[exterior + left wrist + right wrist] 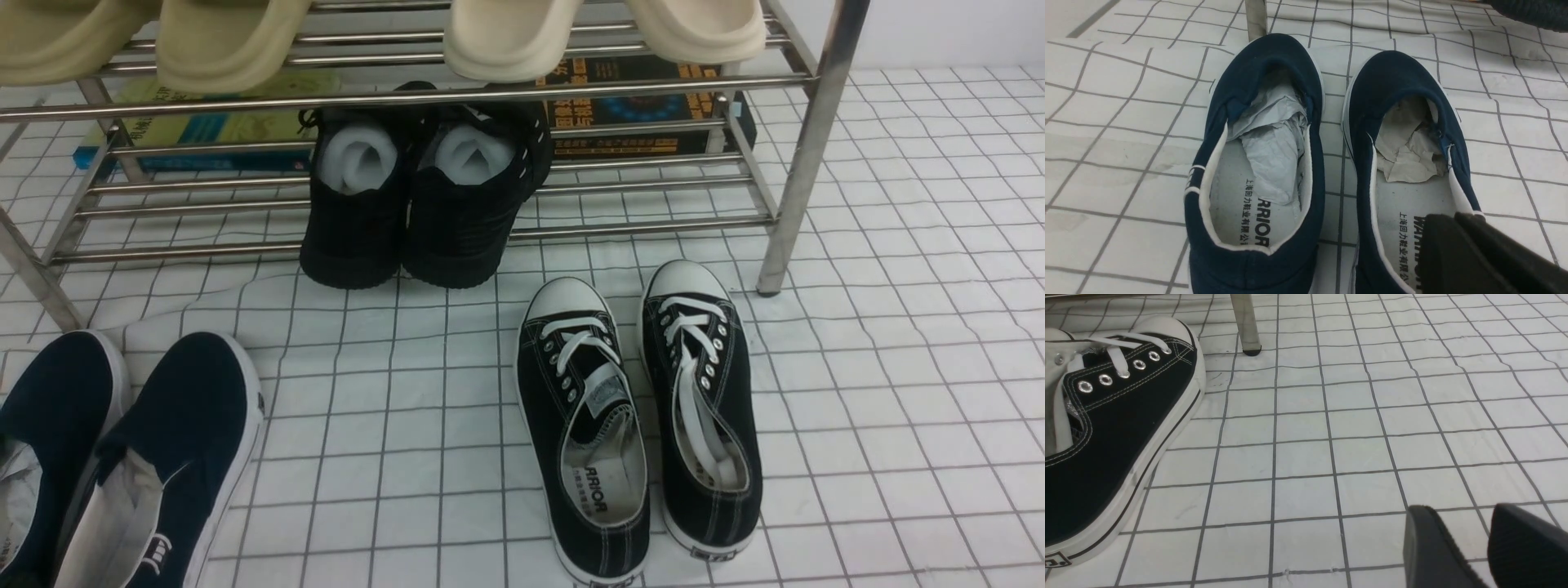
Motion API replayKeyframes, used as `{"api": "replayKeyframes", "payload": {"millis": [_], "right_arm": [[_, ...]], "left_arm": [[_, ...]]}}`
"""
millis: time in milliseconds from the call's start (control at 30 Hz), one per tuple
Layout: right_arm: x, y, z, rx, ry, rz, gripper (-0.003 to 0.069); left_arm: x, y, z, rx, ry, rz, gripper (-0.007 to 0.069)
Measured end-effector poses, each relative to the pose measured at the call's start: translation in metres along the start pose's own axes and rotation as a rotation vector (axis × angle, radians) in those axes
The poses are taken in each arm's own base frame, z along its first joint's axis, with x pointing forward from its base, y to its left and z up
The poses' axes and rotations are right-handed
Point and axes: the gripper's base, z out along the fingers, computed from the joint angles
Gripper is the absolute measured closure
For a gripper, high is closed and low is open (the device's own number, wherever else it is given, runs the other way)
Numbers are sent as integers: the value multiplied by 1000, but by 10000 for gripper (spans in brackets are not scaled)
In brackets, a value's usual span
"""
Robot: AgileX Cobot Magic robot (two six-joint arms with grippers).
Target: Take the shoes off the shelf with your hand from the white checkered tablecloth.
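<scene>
Ten pieces of footwear show in five pairs. Two navy slip-ons (192,392) stand upright side by side on the white checkered tablecloth (914,408), at the left of the front view and in front of one steel shoe rack (796,180); they are off the rack, toes toward it, a narrow strip of cloth between them, and each has one wad of crumpled paper in its toe. Two black lace-up sneakers (702,408) with white toe caps also stand on the cloth, right of the slip-ons and well apart from them, toes toward the rack. Two all-black shoes (355,229) sit close together on the lower tier, heels toward the camera, one roll of white stuffing showing in each. Two khaki clogs (229,41) and two cream clogs (514,37) rest on the upper tier. Two flat printed items, one yellow-green and blue (212,122), one black and orange (645,106), lie farther back under the upper tier. Two grippers are in view, one in each wrist view: the left gripper (1453,216) has its jaws closed, their tips over one slip-on, though whether they touch it I cannot tell; the right gripper (1464,508) has its jaws partly open above the cloth, near one sneaker
</scene>
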Motion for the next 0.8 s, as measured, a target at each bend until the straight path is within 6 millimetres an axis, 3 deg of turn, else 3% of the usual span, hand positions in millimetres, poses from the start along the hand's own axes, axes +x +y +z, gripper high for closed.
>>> {"api": "replayKeyframes", "payload": {"millis": [800], "right_arm": [[0, 0, 0, 0, 0, 0, 420]], "left_arm": [[0, 0, 0, 0, 0, -3, 571]]}}
